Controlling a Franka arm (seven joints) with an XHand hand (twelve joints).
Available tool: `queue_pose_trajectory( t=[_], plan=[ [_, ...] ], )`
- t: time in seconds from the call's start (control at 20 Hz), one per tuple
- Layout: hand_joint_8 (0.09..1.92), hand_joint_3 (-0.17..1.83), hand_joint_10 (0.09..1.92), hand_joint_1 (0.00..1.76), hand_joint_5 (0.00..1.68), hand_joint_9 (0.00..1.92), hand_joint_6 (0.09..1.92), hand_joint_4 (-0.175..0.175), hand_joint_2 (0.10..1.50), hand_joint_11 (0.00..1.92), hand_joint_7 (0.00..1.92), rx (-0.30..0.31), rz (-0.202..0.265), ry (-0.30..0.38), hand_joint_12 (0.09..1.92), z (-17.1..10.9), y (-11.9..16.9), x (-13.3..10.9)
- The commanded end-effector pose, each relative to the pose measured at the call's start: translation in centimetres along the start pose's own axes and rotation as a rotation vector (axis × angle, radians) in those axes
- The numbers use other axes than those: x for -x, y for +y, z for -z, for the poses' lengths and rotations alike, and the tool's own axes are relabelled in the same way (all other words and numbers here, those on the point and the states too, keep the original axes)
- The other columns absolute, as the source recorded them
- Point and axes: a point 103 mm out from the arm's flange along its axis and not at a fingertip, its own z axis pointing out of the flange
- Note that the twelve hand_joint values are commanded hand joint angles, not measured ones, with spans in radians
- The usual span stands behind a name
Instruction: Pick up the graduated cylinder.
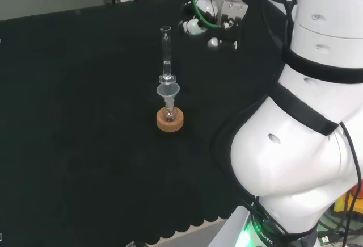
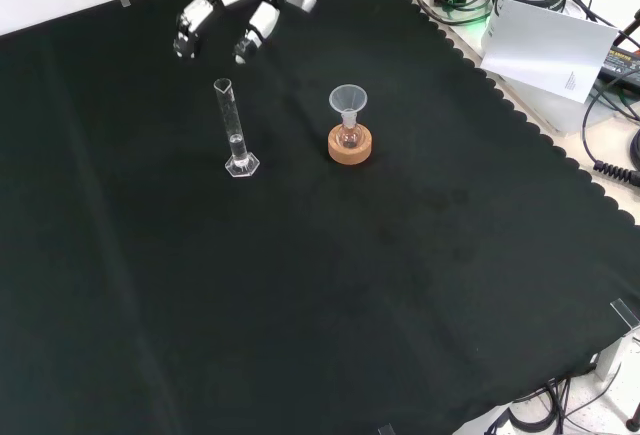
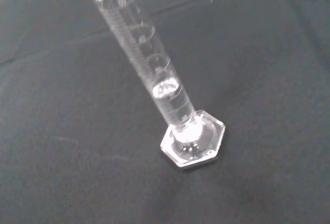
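Two pieces of clear ware stand on a black cloth (image 2: 320, 285) that covers the bench; the first is the graduated cylinder (image 2: 232, 130), a tall narrow tube upright on a flat hexagonal foot; in the front view it stands left of centre, just below the hand; in the head view (image 1: 165, 54) it rises directly behind the second piece; the wrist view (image 3: 154, 80) shows its printed scale lines and a small amount of clear liquid low in the tube, the level near the foot. The second piece is a small round flask (image 2: 349, 139) seated in a cork ring (image 2: 350, 148), with a clear funnel (image 2: 348, 101) set in its neck; what the flask holds cannot be told; in the front view it stands to the right of the cylinder, near but apart from it.

The hand (image 2: 235, 5), black and white, hangs above the cloth at the top of the front view; its fingers are spread and only gently bent, pointing down toward the cylinder without touching it; it grasps nothing. In the head view the hand (image 1: 218, 14) sits to the right of the cylinder's top.

The cloth has a scalloped edge along its right side in the front view; beyond it lie cables and a sheet of white paper (image 2: 548, 45).
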Motion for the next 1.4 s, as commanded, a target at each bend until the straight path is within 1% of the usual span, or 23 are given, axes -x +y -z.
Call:
queue_pose_trajectory(
  t=[0.05,0.15,0.25,0.4,0.5,0.6,0.8,0.95,1.15,1.4],
  plan=[
    [0.66,-0.17,0.65,0.75,0.36,0.51,0.09,-0.045,1.14,0.32,0.26,0.033,0.057,0.111,1.34,-2.1,0.6,0.8],
    [0.65,-0.17,0.64,0.77,0.35,0.50,0.09,-0.044,1.12,0.32,0.24,0.029,0.079,0.141,1.34,-2.7,0.6,1.2],
    [0.66,-0.17,0.63,0.79,0.35,0.50,0.09,-0.044,1.11,0.32,0.26,0.058,0.103,0.179,1.33,-3.3,0.7,1.8],
    [0.66,-0.17,0.62,0.82,0.37,0.54,0.09,-0.045,1.09,0.33,0.32,0.035,0.139,0.214,1.33,-4.0,1.0,2.3],
    [0.65,-0.17,0.61,0.83,0.39,0.55,0.09,-0.044,1.08,0.33,0.33,0.032,0.159,0.232,1.33,-4.4,1.2,2.6],
    [0.65,-0.17,0.60,0.84,0.41,0.57,0.09,-0.042,1.07,0.35,0.36,0.024,0.178,0.239,1.32,-4.7,1.4,2.7],
    [0.64,-0.17,0.58,0.87,0.45,0.61,0.09,-0.037,1.06,0.38,0.40,0.026,0.206,0.270,1.32,-5.2,1.8,2.7],
    [0.63,-0.17,0.57,0.88,0.45,0.60,0.09,-0.035,1.05,0.38,0.38,-0.007,0.227,0.315,1.32,-5.8,2.3,2.5],
    [0.61,-0.17,0.56,0.89,0.44,0.57,0.09,-0.035,1.05,0.37,0.34,-0.007,0.243,0.342,1.31,-6.8,2.8,2.4],
    [0.61,-0.17,0.56,0.92,0.45,0.55,0.09,-0.035,1.03,0.36,0.33,0.004,0.281,0.371,1.31,-7.5,3.4,2.3]
  ],
)
